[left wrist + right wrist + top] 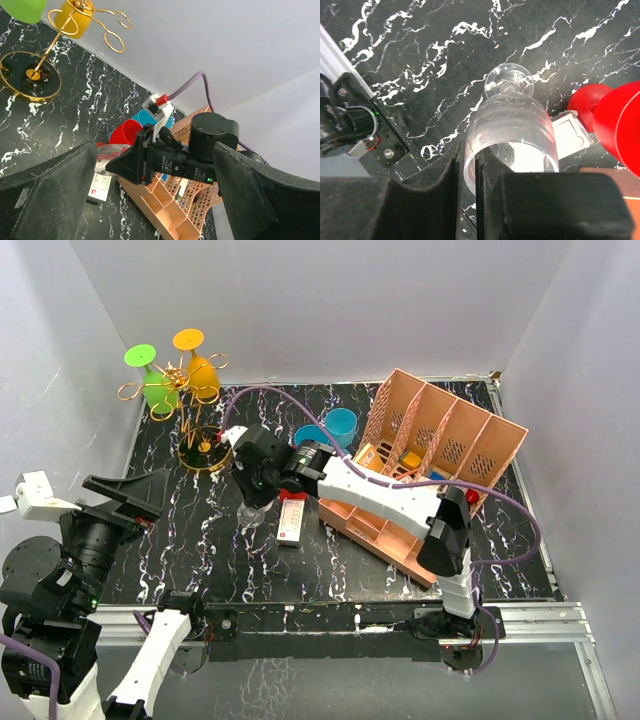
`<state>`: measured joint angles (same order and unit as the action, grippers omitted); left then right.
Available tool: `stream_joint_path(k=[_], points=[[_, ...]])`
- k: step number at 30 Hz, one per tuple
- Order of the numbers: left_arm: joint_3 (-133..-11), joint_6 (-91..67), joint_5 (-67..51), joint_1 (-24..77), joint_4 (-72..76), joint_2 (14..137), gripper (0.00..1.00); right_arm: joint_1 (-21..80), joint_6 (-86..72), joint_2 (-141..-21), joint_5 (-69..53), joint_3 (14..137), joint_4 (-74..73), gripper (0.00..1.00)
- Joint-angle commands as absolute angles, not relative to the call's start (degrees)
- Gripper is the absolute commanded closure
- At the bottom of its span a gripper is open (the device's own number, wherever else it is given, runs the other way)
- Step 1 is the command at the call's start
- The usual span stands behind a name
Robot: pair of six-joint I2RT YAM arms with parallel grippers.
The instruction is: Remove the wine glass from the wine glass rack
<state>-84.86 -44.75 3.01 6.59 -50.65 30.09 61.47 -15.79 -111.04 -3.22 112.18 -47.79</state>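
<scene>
Pinching the rim wall of the clear stemmed wine glass with the right hand, fingers almost closed, one inside the bowl and one outside. Holding that glass off the gold wire wine glass rack, to the near right of its round base, foot pointing down at the black marbled desk; not showing foot contact clearly. Carrying a green glass and a yellow glass foot-up on the rack's loops at far left. Holding the left hand wide open, gripping nothing, at near left.
</scene>
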Motion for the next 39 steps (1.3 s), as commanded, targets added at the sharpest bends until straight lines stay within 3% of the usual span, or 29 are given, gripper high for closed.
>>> stream_joint_path(k=[1,27,29,39], points=[[-86.5,-42.9,3.9,6.4,-51.0,30.3,0.03,62.3,-14.2,-113.2,2.7,120.1,-51.4,0.92],[-87.7,-41.0,3.6,6.4,-51.1,31.7,0.03,62.2,-13.2,-123.7,7.8,130.5,-59.2,0.92],[-88.1,-40.8,3.8,6.4,-51.3,32.0,0.03,62.2,-13.1,-123.9,8.1,130.9,-59.3,0.88],[-89.1,-40.6,3.5,6.4,-51.7,32.7,0.03,62.2,-12.3,-123.8,8.4,139.2,-62.6,0.49]])
